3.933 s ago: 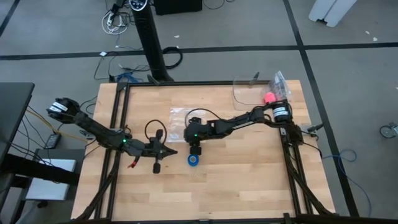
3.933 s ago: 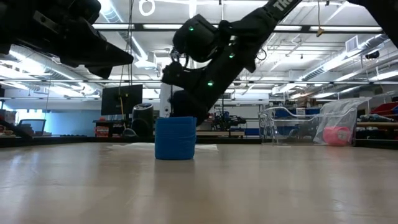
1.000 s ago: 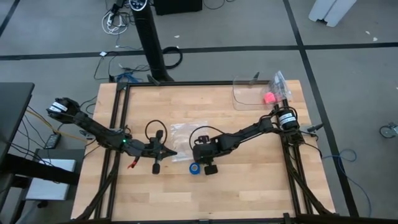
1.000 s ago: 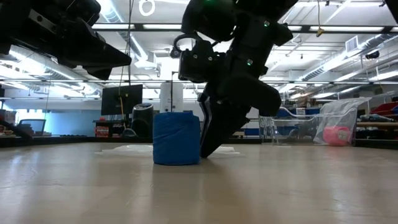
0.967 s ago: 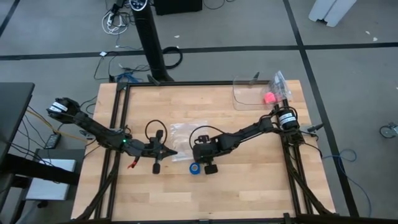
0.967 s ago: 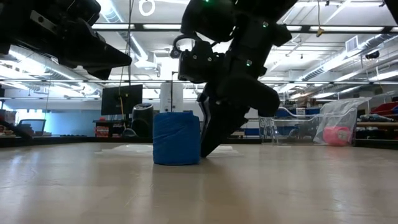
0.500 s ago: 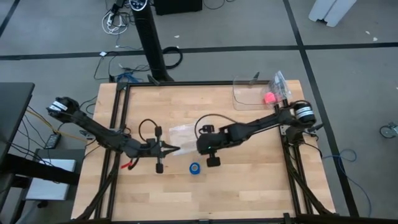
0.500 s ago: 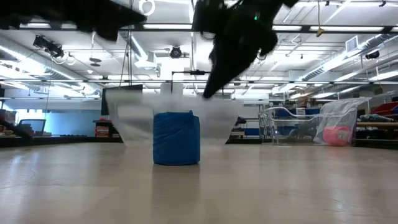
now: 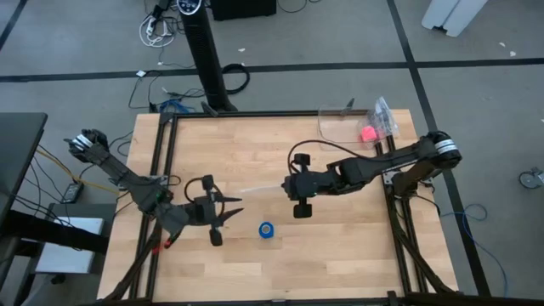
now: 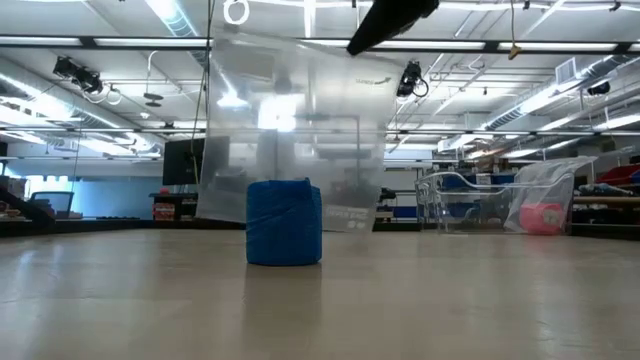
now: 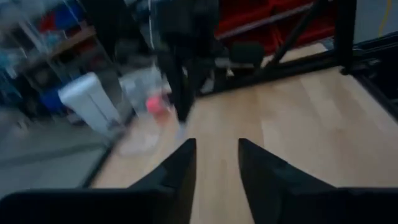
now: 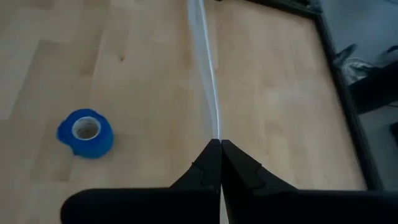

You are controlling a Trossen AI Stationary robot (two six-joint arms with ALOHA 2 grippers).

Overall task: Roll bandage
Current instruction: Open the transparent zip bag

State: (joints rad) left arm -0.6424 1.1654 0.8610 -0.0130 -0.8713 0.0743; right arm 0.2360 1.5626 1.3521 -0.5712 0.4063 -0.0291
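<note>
Now the bandage (image 9: 267, 229) stands coiled mid-table, soft and light, best pinched gently across its sides. Right gripper (image 12: 219, 144) pinches a clear plastic bag (image 10: 290, 140), seemingly; left gripper (image 11: 215, 163) hangs spread nearby.

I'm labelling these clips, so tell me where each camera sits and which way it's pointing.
High view: above the table, looking straight down; both arms show, with the bandage between them.
Low view: at tabletop height, facing the room; the bandage stands before a hanging clear plastic bag.
Left wrist view: along the left gripper, fingers apart, over the table.
Right wrist view: down past the right gripper, pinching the bag's edge.
Shared: the bandage shows in the high, low and right wrist views.
</note>
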